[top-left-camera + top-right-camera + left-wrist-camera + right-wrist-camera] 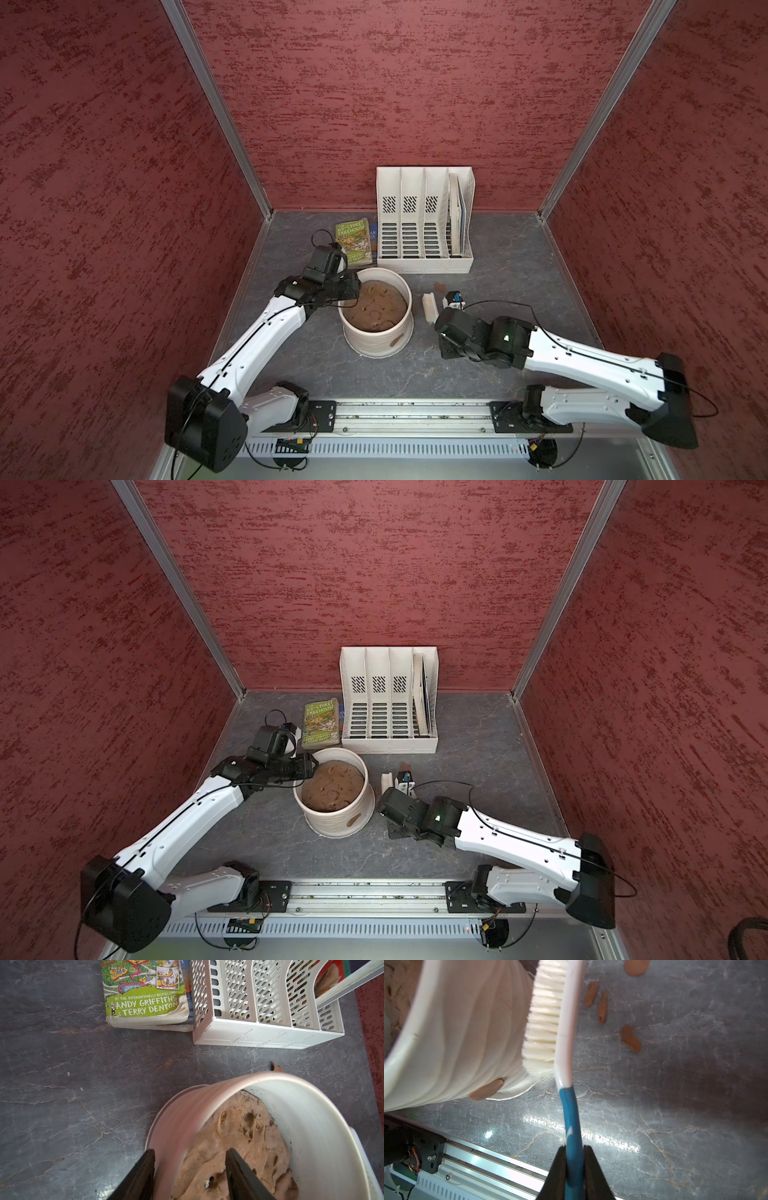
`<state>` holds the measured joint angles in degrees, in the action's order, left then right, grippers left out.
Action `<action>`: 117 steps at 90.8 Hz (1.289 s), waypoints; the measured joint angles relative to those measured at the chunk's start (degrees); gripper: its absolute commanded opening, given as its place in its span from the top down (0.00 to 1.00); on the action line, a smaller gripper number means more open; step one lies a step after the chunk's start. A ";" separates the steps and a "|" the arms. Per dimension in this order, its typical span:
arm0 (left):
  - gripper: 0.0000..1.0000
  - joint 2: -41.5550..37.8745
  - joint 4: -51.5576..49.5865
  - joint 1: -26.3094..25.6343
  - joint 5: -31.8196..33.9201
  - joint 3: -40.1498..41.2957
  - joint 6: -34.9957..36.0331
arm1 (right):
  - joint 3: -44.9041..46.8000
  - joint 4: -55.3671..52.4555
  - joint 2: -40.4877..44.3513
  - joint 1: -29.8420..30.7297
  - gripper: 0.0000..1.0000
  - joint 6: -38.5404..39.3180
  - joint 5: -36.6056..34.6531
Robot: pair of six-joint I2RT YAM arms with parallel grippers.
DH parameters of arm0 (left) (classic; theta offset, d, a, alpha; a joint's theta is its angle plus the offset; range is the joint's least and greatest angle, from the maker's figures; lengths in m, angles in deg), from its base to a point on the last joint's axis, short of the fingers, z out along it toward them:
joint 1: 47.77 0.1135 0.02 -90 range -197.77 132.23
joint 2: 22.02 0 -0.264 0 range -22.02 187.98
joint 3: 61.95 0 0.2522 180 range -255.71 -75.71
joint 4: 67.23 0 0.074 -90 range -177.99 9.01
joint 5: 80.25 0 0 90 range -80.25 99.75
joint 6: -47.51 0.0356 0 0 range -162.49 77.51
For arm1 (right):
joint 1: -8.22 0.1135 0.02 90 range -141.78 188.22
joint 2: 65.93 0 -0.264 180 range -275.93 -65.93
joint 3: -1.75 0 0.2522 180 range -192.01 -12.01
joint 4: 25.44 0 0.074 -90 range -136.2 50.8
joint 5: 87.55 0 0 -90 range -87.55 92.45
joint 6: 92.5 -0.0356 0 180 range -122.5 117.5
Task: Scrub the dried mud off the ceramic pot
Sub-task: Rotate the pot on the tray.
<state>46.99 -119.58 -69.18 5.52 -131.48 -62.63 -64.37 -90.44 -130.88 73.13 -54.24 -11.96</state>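
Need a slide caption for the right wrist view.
Right gripper shut on the brush, bristles facing the ceramic pot; one dried mud patch on its wall.

Colour rundown: the ceramic pot [456, 1032] is cream-white with faint ribbing, and the dried mud [486, 1089] stuck on it is a reddish-brown oval (same shade as the flakes [631, 1039] on the table [675, 1105]). The soil [376, 309] is lumpy tan. The brush [566, 1022] has white bristles and a blue handle. The table's dark grey with pale marble veins, the walls [415, 104] are mottled deep red, and the book [353, 245] is lime green.
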 measured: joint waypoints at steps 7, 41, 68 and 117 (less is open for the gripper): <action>0.42 1.16 0.76 0.04 0.00 -0.26 -0.04 | 1.46 -0.11 1.66 0.31 1.00 -1.49 -0.13; 0.54 1.22 2.60 0.20 0.76 -0.33 -0.83 | 1.88 -0.44 3.08 0.76 1.00 -3.82 -0.22; 0.88 -0.22 -1.33 -0.09 2.38 -0.33 3.48 | 2.51 -0.55 3.96 1.81 1.00 -5.05 -0.22; 1.00 -7.56 -9.22 -0.28 7.15 2.08 -0.48 | 2.51 -1.55 3.52 3.61 1.00 -5.79 -0.55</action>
<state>39.43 -128.80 -69.47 12.67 -129.40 -63.11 -61.85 -92.00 -127.36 76.73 -60.03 -12.51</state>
